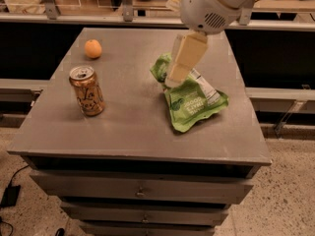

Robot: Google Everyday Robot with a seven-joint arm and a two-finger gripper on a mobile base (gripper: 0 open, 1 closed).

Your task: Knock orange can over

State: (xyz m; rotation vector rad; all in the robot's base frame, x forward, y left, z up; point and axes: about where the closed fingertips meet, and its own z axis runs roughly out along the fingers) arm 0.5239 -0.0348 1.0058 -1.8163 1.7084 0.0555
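1. The orange can (87,90) stands upright on the grey table (133,129), at about 9 o'clock from the table's middle, its silver pull-tab top facing up.
2. The gripper (173,80) hangs from the white arm (211,4) at about 3 o'clock from the can and well apart from it, slanting down over the far-left part of a green snack bag (194,102).
3. Whether the gripper is wide or narrow I cannot tell; it holds nothing that shows.
4. The bag lies crumpled at about 3 o'clock from the table's middle.
5. A small round orange fruit (93,48) sits at about 12 o'clock from the can, near the table's far-left corner.
6. Drawers (142,191) run below the tabletop.
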